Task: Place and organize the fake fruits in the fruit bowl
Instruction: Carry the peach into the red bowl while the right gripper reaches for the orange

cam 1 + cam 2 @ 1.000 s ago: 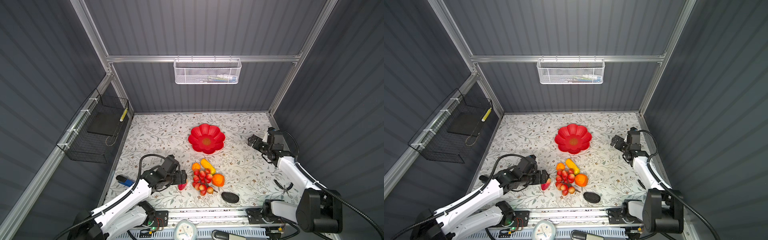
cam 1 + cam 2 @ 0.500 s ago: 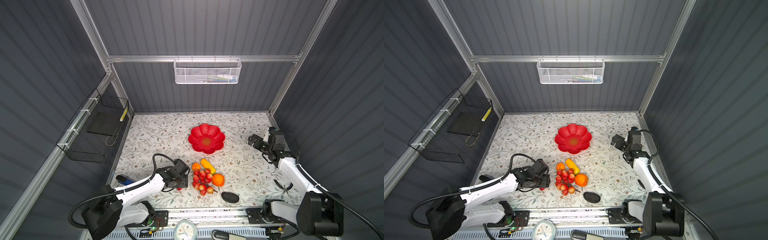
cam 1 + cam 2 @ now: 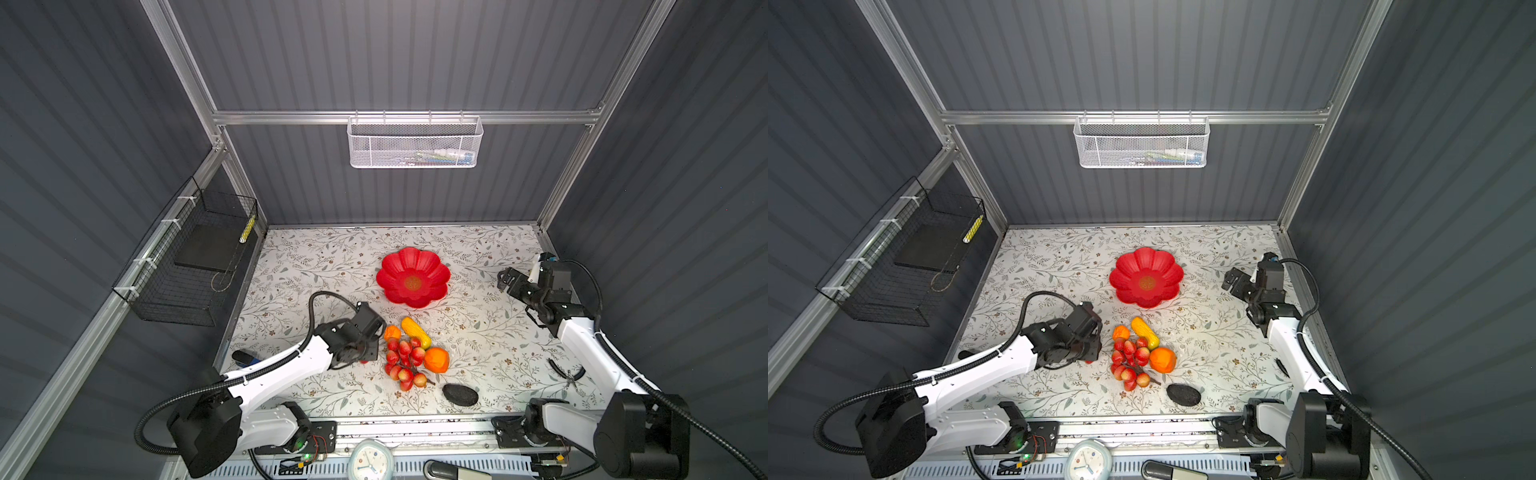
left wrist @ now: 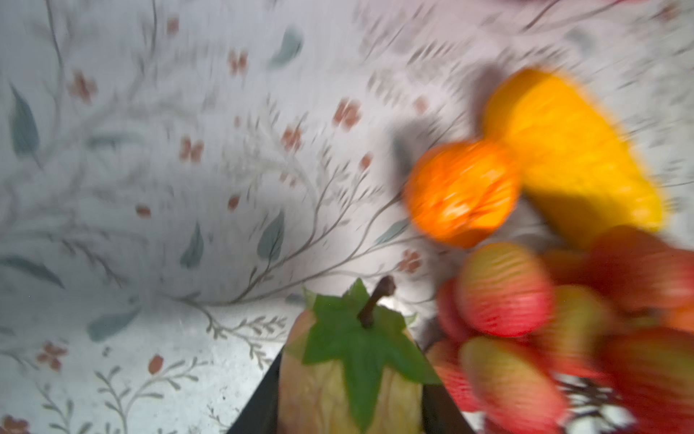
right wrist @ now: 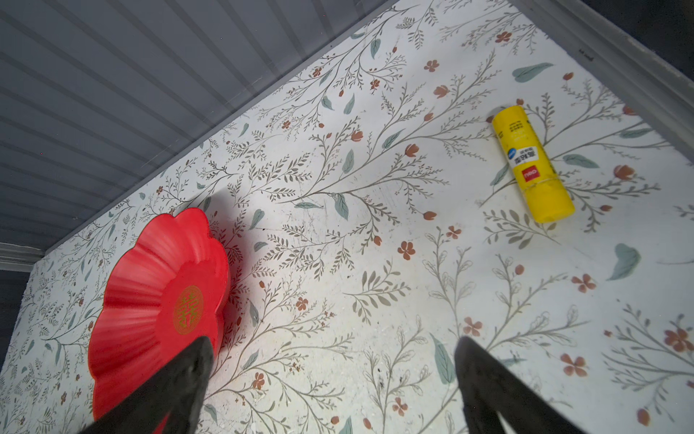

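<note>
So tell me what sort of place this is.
Probably a robot test cell: grey panel walls on an aluminium frame, left arm and right arm at a floral table, fake fruits laid out.

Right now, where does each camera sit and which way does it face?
Both top views: high over the front edge, looking down at the floral table and fruit bowl; both arms show.
Left wrist: behind the left hand, low over the table, facing the small orange and grapes; its fingers clamp the strawberry.
Right wrist: behind the open right hand, facing the fruit bowl and a glue stick; two fingers show.
Shared: right wrist and top views see the fruit bowl.
</note>
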